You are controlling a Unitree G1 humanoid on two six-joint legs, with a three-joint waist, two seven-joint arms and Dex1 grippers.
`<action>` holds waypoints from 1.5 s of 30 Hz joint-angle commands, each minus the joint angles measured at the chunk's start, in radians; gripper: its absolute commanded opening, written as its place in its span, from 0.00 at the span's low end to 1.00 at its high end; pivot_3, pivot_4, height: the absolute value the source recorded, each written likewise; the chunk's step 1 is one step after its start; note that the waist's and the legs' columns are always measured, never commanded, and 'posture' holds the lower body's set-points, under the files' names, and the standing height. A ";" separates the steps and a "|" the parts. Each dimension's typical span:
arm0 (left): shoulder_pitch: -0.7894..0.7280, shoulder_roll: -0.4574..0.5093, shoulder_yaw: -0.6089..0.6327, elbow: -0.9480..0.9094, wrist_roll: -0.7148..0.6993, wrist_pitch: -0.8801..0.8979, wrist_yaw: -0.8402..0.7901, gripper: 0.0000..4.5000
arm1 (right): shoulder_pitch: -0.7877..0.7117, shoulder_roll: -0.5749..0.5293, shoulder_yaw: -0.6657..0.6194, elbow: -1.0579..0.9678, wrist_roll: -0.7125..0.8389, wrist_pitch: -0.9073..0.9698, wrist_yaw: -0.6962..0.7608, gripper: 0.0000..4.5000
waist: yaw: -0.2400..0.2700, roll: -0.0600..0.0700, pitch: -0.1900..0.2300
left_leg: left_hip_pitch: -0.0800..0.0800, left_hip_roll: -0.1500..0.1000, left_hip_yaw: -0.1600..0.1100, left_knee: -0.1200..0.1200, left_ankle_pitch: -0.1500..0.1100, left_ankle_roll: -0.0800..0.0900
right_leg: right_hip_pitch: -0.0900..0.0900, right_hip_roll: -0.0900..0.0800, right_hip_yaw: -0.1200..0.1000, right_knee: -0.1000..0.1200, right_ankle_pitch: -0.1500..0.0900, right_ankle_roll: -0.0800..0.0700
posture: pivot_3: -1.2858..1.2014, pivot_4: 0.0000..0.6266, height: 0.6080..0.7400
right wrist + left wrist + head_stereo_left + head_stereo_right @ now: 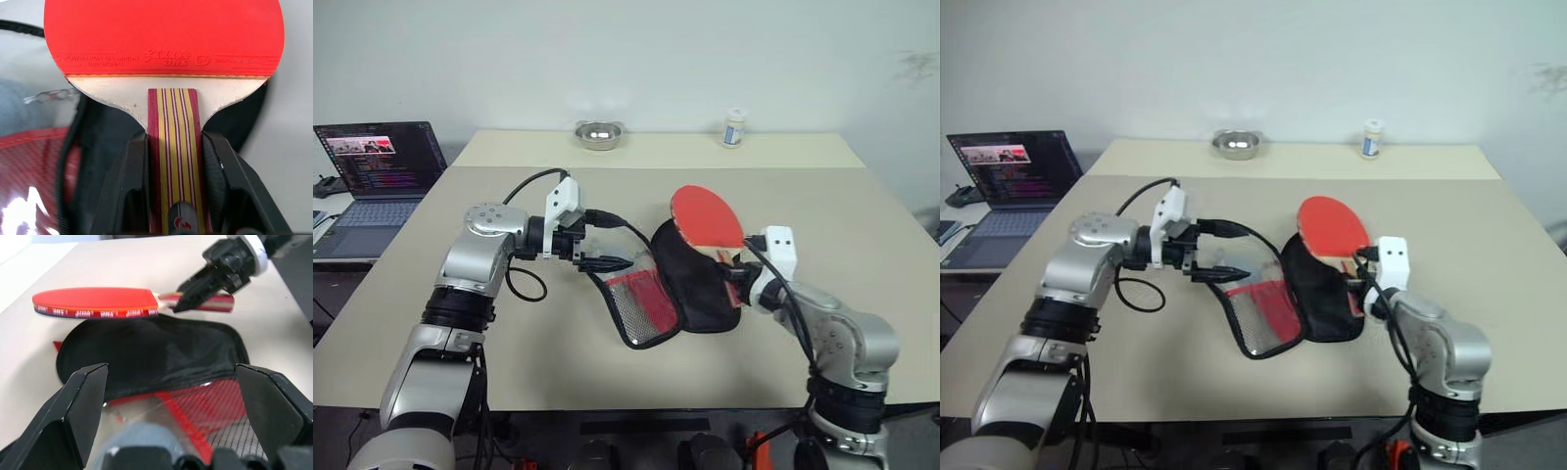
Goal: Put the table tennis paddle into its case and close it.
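Right gripper (173, 196) clamped on the striped handle of the table tennis paddle (706, 215), fingers (131, 186) pressed to either side; red face held just above the black side of the case (690, 279). Left gripper (1224, 269) spread wide, empty, level at the case's open mouth with red lining and mesh flap exposed. Case flat mid-table (558, 362). Laptop (377, 171) at far left; metal bowl (598, 134) and small bottle (734, 128) at far edge.

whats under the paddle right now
The case lies open on the table, partly beneath the paddle, which the right gripper holds above it. The table under the case is covered.
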 commanded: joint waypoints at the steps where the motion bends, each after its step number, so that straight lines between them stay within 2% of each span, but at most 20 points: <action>1: -0.034 0.001 0.020 -0.007 0.001 -0.029 -0.003 1.00 | -0.019 0.038 0.040 -0.012 -0.022 -0.055 -0.045 0.24 | 0.000 0.000 0.000 | -0.002 0.000 0.000 0.000 0.000 0.000 | -0.002 0.000 0.000 0.000 0.000 0.000 | 0.52 0.24 1.00; 25: 0.009 -0.002 0.021 -0.048 -0.002 -0.028 0.006 1.00 | 0.072 0.063 0.082 0.042 -0.073 -0.119 -0.094 0.24 | -0.003 0.000 0.000 | -0.006 0.001 -0.002 0.001 0.000 0.000 | -0.006 0.000 -0.002 0.000 0.000 0.000 | 0.52 0.24 1.00; 30: 0.008 0.004 0.023 -0.045 -0.002 -0.029 0.004 1.00 | 0.076 0.080 0.085 0.031 -0.072 -0.127 -0.112 0.59 | -0.003 0.000 0.000 | -0.006 0.001 -0.002 0.001 0.000 0.000 | -0.006 0.000 -0.002 0.001 0.000 0.000 | 0.52 0.24 1.00; 35: 0.024 0.014 0.028 -0.059 -0.005 -0.016 0.007 1.00 | 0.074 0.053 0.137 -0.022 -0.074 -0.123 -0.101 0.99 | -0.003 0.000 0.000 | -0.006 0.001 -0.003 0.001 0.000 0.000 | -0.006 0.000 -0.003 0.001 0.000 0.000 | 0.52 0.24 1.00; 39: 0.063 0.047 0.035 -0.084 -0.004 0.023 0.018 1.00 | 0.033 -0.084 0.161 -0.158 0.019 -0.066 0.039 0.99 | -0.003 0.000 0.000 | -0.006 0.000 -0.003 0.001 0.000 0.000 | -0.005 0.000 -0.003 0.000 0.000 0.000 | 0.52 0.24 1.00; 42: 0.102 0.093 0.045 -0.097 -0.004 0.059 0.021 1.00 | 0.001 -0.204 0.076 -0.256 0.147 -0.002 0.176 0.99 | -0.003 0.000 0.000 | -0.006 0.001 -0.003 0.002 0.000 0.000 | -0.005 0.000 -0.003 0.001 0.000 0.000 | 0.52 0.24 1.00; 45: 0.137 0.142 0.060 -0.101 -0.010 0.075 0.016 1.00 | 0.004 -0.377 0.007 -0.323 0.260 0.027 0.324 0.99 | -0.002 0.000 0.000 | -0.006 0.002 -0.005 0.002 0.000 0.000 | -0.005 0.001 -0.007 0.000 0.000 0.000 | 0.52 0.24 1.00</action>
